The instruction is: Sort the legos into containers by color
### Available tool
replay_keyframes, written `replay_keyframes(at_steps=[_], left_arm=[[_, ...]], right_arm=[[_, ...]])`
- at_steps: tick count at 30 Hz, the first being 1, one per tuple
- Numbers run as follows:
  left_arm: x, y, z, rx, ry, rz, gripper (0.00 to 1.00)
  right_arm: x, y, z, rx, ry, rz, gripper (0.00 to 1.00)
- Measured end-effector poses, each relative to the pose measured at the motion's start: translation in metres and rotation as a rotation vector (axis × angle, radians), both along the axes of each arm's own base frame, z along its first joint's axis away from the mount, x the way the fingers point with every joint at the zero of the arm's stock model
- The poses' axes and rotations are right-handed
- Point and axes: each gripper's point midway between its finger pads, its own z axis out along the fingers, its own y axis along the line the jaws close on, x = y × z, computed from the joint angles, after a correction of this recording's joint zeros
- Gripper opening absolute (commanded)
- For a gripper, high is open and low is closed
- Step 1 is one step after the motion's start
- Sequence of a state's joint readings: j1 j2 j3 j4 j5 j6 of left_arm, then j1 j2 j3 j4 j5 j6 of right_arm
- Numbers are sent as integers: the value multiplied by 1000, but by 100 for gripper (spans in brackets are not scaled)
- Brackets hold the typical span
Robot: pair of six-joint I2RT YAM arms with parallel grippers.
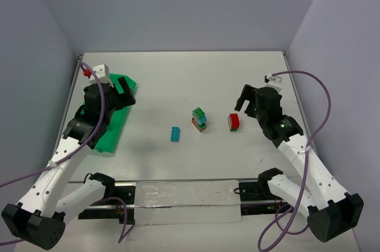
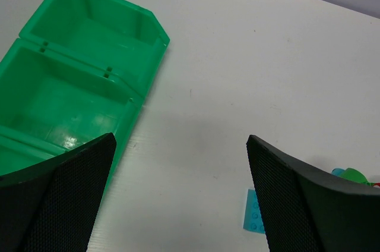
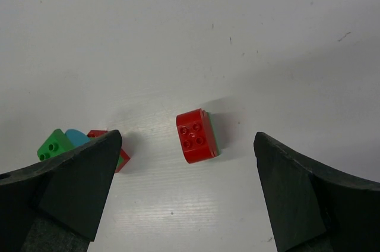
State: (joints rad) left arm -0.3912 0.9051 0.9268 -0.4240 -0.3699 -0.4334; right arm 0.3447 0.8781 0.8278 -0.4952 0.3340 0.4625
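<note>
The red lego lies alone on the white surface, at 3 o'clock from a small stack of green, teal and red bricks. Light, rigid and smooth-walled, it is best pinched across two flat sides, and a green sliver at its edge may be a second piece beneath. The right pincer hovers near its 1 o'clock, released and bare, while the left pincer hangs equally spread beside the green tray at the surface's 9 o'clock.
</note>
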Motion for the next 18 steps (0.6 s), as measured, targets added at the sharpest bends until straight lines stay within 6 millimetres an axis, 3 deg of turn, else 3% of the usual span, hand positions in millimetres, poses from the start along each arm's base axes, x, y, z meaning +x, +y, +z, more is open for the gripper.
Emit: replay_keyframes(at_steps=[7, 15, 18], left_arm=[[0, -1, -3, -11, 12, 4, 99], [0, 0, -12, -21, 48, 32, 95], [0, -12, -19, -32, 86, 9, 92]], right_arm=[[-1, 15, 0, 21, 1, 93, 100], [-11, 72, 9, 52, -31, 347, 100], [-15, 87, 4, 42, -20, 401, 100]])
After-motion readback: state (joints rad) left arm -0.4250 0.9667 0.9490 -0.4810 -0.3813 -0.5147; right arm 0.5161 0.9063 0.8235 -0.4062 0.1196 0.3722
